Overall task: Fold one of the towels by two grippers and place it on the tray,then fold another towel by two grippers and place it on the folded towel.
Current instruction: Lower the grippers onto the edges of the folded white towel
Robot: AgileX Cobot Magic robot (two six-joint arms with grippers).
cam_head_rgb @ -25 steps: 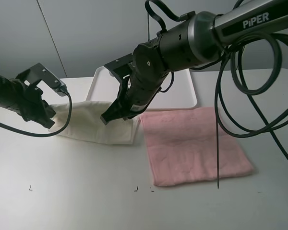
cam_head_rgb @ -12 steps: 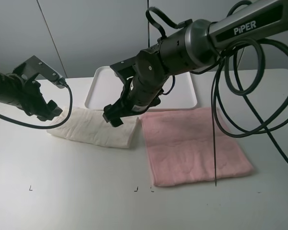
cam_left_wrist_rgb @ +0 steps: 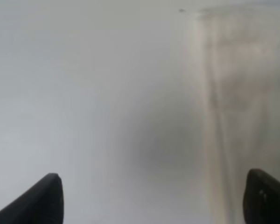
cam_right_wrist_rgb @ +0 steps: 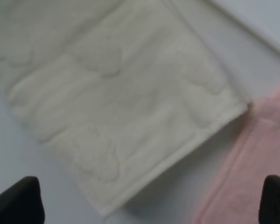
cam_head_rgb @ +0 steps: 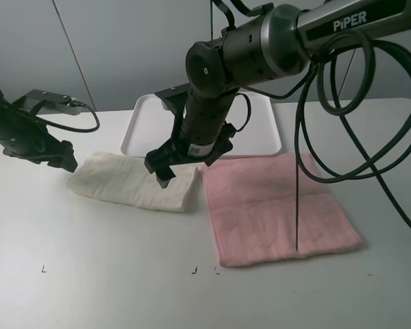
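From the high camera, a white towel (cam_head_rgb: 133,181) lies folded into a long strip on the pale surface (cam_head_rgb: 109,281). It sits in front of the white tray (cam_head_rgb: 142,129). The tray is at the back, and no towel lies on it. A pink towel (cam_head_rgb: 277,205) lies spread out flat just to the right of the white towel. Their edges are very close or touching.

The left gripper (cam_head_rgb: 63,161) is low, just beside the left end of the white towel. From here I cannot tell if it touches the cloth. The right gripper (cam_head_rgb: 159,171) points down over the right end of the white towel, close to where the two towels meet. Thick black cables (cam_head_rgb: 329,123) hang from the right arm, above the pink towel.

The left wrist camera gives a very blurry picture. The two dark fingertips (cam_left_wrist_rgb: 44,200) sit far apart at the corners. The jaws are wide and hold nothing. The bare surface (cam_left_wrist_rgb: 60,70) fills most of the picture. The white towel (cam_left_wrist_rgb: 233,93) shows as a pale band by one fingertip.

In the right wrist camera, the two dark fingertips (cam_right_wrist_rgb: 18,200) are also far apart. These jaws are wide too, and nothing is held in them. The white towel (cam_right_wrist_rgb: 116,102) fills the middle, and you can see its bumpy cloth and one folded corner. A bit of the pink towel (cam_right_wrist_rgb: 252,186) shows next to that corner. A thin strip of surface (cam_right_wrist_rgb: 9,140) shows beside the white towel.
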